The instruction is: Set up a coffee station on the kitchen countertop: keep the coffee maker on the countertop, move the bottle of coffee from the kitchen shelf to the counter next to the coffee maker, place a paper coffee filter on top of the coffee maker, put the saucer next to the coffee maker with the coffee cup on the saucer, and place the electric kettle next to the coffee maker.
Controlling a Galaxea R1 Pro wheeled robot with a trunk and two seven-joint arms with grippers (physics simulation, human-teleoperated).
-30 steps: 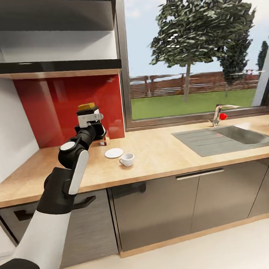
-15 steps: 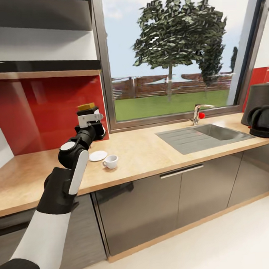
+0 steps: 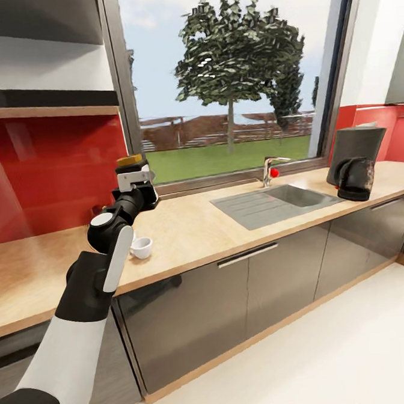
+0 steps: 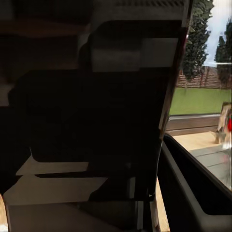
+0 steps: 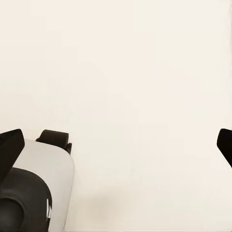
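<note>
Counts: 1 coffee maker (image 3: 354, 162), 1 coffee cup (image 3: 141, 247), 1 bottle of coffee (image 3: 131, 166), 1 sink (image 3: 273, 200), 1 tap (image 3: 268, 170).
Bottle: dark body, yellow cap; held up off the kitchen countertop (image 3: 198, 229) in left gripper (image 3: 135, 181), fingers clamped on it.
Cup: plain white, 1 handle, on worktop nr left arm.
Maker: dark grey, far right end of worktop.
Worktop: beige wood-look, glossy dark cabinets under.
Right gripper (image 5: 116, 145): black tips wide apart, over pale floor.

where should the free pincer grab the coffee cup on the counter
Take the coffee cup across its open rim, coming straight down from above. It stands upright on the kitchen countertop, mouth up; its handle points left, towards the left arm.
</note>
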